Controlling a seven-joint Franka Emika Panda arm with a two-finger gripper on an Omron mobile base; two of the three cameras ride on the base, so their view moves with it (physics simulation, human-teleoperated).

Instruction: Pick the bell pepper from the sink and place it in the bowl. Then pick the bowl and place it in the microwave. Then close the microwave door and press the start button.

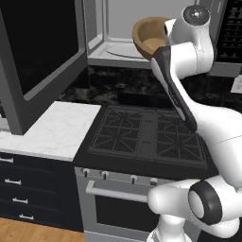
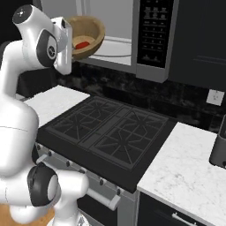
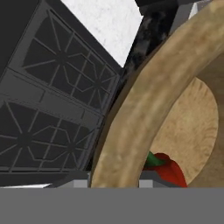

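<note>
Wooden bowl (image 3: 144, 113) rim fills the near view, clamped in the partly closed jaws, bell pepper (image 3: 168, 168) inside. Step in hand: carrying it into the microwave (image 2: 119, 48) ahead; next, lower onto the turntable.

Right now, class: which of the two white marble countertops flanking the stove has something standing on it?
The countertop right of the stove: a dark container stands at its far edge; the left one looks bare.

The arm's wrist hid the bowl's (image 1: 147, 34) near side; the bell pepper (image 3: 168, 168) inside the bowl was cut off by its rim. The claw's fingertips were hidden.
</note>
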